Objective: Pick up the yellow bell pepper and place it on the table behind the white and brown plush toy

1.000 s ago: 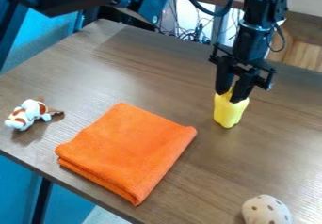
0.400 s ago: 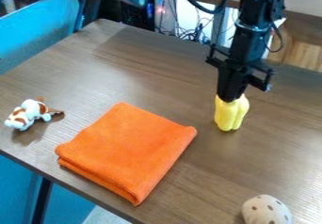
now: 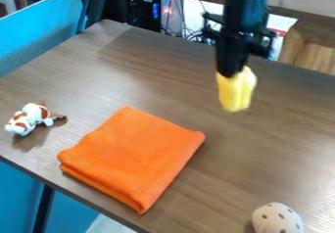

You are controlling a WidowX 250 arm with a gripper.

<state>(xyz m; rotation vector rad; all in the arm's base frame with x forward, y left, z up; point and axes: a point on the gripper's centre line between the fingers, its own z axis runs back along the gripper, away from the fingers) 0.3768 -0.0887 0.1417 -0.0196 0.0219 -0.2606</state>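
Spotted pale toy (image 3: pixel 278 220): placed on the counter (image 3: pixel 229 183), at its near side.
Folded orange cloth (image 3: pixel 134 153): laid flat, left of the pepper.
Plush animal (image 3: pixel 31 118): seated beyond the cloth's left side.
Yellow toy pepper (image 3: pixel 237 92): held above the counter, directly below the jaws (image 3: pixel 231 74), long axis almost upright.
Jaws: closed around the pepper's upper end.

Blurry claw (image 3: pixel 229 75) and yellow object (image 3: pixel 235 91)

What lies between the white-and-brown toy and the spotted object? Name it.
A folded orange cloth lies between the toy and the spotted object in the camera view.
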